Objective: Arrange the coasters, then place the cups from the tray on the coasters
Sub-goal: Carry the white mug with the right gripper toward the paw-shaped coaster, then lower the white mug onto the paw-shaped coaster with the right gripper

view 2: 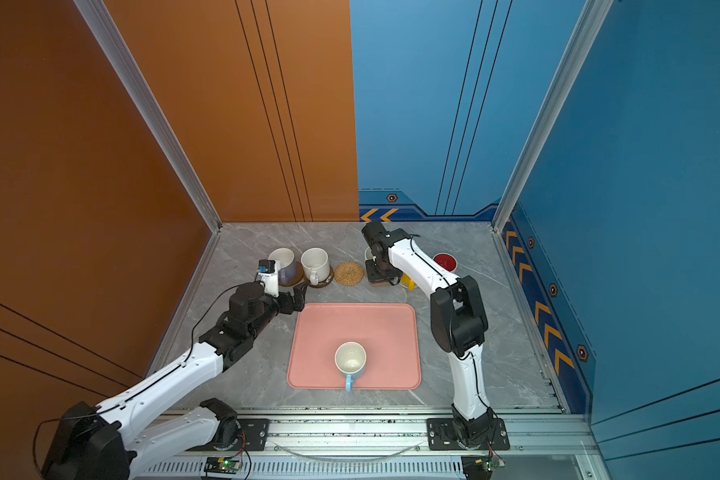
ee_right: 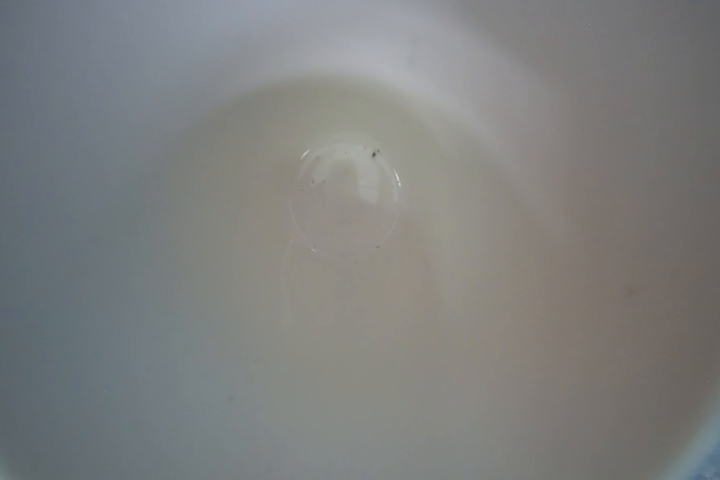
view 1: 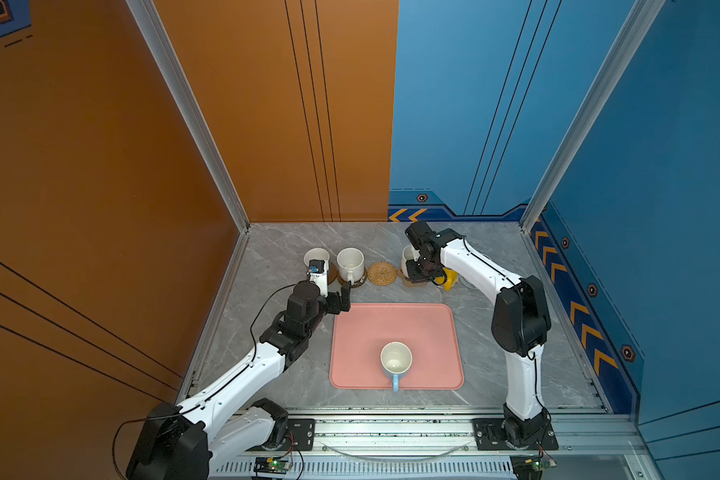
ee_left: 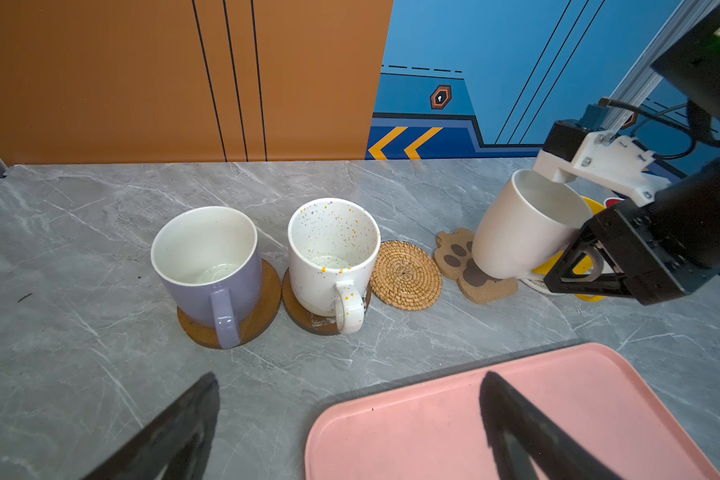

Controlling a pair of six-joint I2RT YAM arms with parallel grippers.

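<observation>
plain white mug (ee_left: 516,237) leans over the paw-shaped coaster (ee_left: 454,253), its lower edge on or just above the mat; i cannot tell if they touch. right gripper (ee_left: 589,266) is pinched tight on the mug's handle, and a hold that far to one side probably accounts for the lean. the right wrist view shows only the mug's white inside, so that camera looks straight down the mouth. judgement: this is the set-down step, and the mug wants levelling before release or it may rock on the mat's uneven outline. next along the back row the rattan coaster (ee_left: 406,276) lies bare, presumably for the last cup. past it, speckled mug (ee_left: 333,253) and lilac mug (ee_left: 208,266) stand upright on brown discs (ee_left: 267,299), handles toward the tray. on the far side, yellow mug (view 1: 449,279) is just beside the gripper and red-lined mug (view 2: 444,262) is beyond it; their mats are mostly hidden. light blue mug (view 1: 395,359) stands alone on the pink tray (view 1: 358,332). left gripper (view 1: 344,299) is spread wide and empty, near the tray's far corner, well placed to fetch it.
</observation>
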